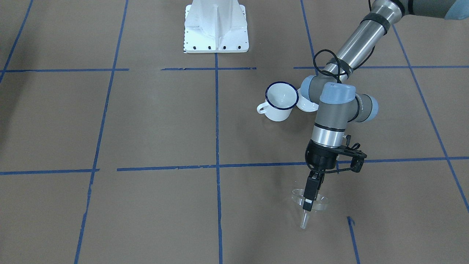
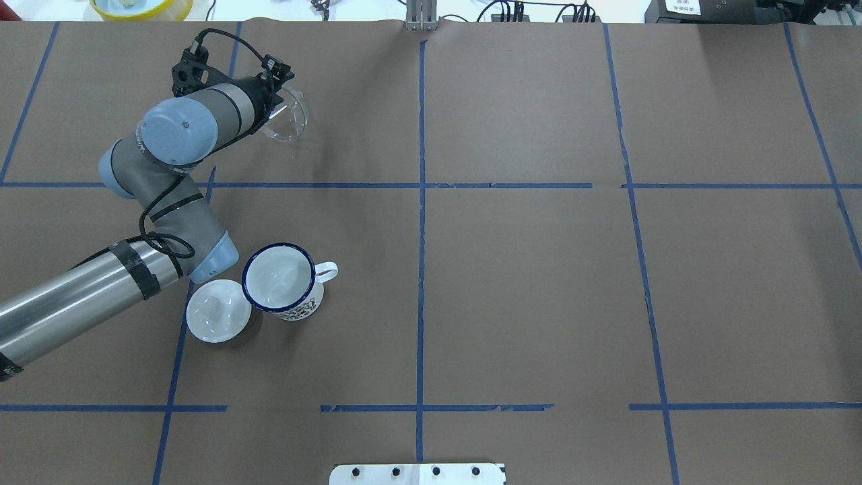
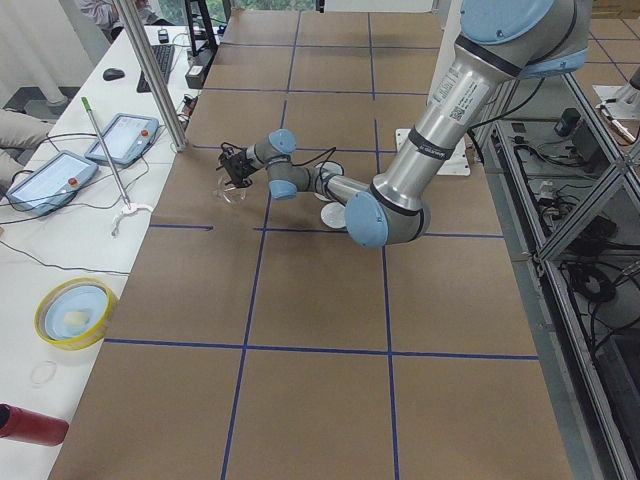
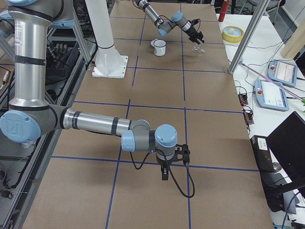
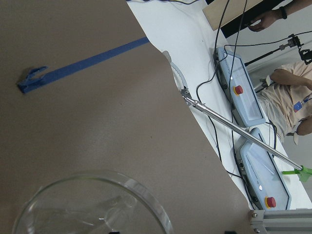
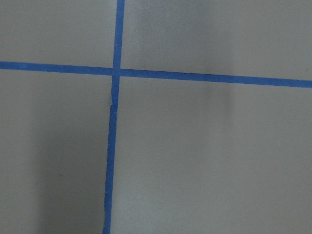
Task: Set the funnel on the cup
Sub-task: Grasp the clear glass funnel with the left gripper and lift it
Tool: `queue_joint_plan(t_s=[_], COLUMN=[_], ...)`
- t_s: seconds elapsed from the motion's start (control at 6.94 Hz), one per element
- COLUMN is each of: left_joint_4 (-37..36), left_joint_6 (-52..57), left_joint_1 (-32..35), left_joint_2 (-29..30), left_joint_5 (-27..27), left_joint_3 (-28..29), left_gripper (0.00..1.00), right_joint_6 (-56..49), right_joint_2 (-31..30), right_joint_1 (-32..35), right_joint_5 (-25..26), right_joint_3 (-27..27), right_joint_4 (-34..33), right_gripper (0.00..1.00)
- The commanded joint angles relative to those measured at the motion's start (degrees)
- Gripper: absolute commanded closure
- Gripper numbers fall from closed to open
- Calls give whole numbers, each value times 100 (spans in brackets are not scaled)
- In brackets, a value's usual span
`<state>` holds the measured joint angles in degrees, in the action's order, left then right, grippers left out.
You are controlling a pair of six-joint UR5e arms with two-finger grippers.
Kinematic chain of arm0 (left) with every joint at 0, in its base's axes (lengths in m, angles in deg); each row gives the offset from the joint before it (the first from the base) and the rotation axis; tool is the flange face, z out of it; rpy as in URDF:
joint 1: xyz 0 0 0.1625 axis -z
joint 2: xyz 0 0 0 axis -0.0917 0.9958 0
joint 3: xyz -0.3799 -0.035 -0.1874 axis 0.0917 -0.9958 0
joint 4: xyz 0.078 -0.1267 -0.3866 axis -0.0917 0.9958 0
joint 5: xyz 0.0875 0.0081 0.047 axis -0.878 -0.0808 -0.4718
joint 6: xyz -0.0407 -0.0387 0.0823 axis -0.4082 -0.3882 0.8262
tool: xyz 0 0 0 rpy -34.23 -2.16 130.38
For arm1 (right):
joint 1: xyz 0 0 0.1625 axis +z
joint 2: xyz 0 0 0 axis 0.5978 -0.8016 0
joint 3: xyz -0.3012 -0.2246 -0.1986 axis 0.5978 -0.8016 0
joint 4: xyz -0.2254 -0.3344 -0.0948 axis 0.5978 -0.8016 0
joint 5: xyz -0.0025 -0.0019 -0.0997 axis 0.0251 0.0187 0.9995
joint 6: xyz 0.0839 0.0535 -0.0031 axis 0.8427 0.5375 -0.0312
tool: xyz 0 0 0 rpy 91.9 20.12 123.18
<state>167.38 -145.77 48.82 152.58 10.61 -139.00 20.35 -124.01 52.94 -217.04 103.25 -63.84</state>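
The clear plastic funnel (image 1: 315,201) is upright with its spout down, near the table's far edge on my left side. My left gripper (image 1: 309,205) is closing on its rim from above. I cannot tell whether the spout touches the table. The funnel also shows in the overhead view (image 2: 289,120) and at the bottom of the left wrist view (image 5: 92,204). The white cup (image 1: 280,102) with a dark blue rim stands upright and empty, closer to my base (image 2: 279,279). My right gripper (image 4: 164,174) shows only in the right side view, low over the table, and I cannot tell its state.
A round white knobbed lid (image 2: 217,311) lies against the cup, beside my left forearm. The white robot base (image 1: 216,27) stands at the table's near middle. A yellow bowl (image 3: 72,312), tablets (image 3: 125,135) and a metal pole (image 3: 155,75) are beyond the far edge.
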Motion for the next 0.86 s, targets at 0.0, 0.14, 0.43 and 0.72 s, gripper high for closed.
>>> queue_joint_plan(t_s=[0.0,0.14,0.43,0.72], left_joint_4=[83,-2396,-3474,-3458], left_joint_6=[47,622,750,759], left_joint_1=[4,395,390,390], left_joint_2=[5,22,84,84], left_joint_5=[7,1382,1431,1431], left_joint_3=[-2,-3030,-3982,-3940], left_gripper=[100,100,100,100], right_joint_6=[0,0,0,0], right_joint_2=[0,0,0,0], right_joint_1=[0,0,0,0], right_joint_5=[0,0,0,0], right_joint_3=[0,0,0,0], right_joint_4=[0,0,0,0], right_gripper=[0,0,0,0])
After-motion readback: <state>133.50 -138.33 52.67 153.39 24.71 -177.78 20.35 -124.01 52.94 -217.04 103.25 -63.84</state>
